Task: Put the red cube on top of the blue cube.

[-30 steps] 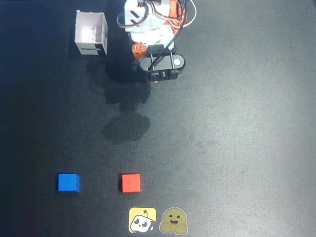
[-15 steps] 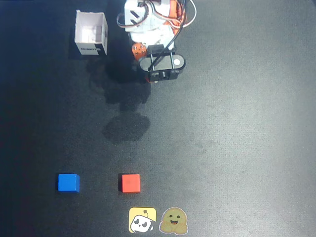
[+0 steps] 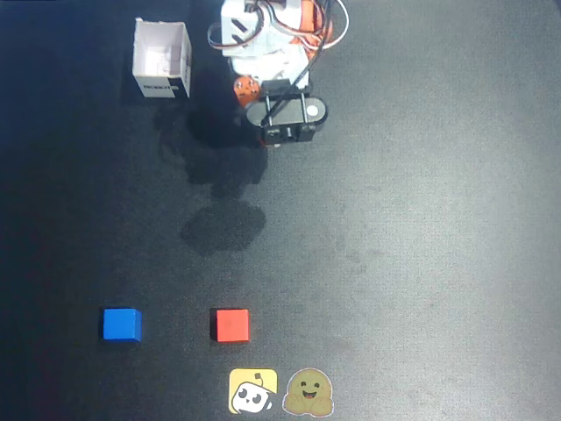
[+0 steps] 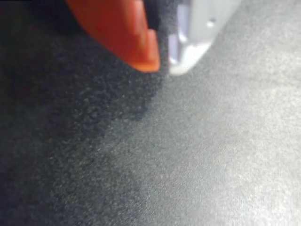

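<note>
The red cube (image 3: 232, 324) sits on the dark mat near the bottom centre of the overhead view. The blue cube (image 3: 121, 324) sits level with it, about a hand's width to its left. The two are apart and nothing touches them. The arm is folded at the top of the overhead view, with my gripper (image 3: 270, 140) far from both cubes. In the wrist view my gripper (image 4: 163, 63) shows an orange fingertip (image 4: 141, 52) and a white fingertip (image 4: 188, 59) almost together, holding nothing, just over bare mat. Neither cube shows in the wrist view.
A white open box (image 3: 162, 60) stands at the top left, beside the arm's base (image 3: 263, 35). Two stickers, one yellow (image 3: 253, 391) and one olive (image 3: 308, 393), lie at the bottom edge just below the red cube.
</note>
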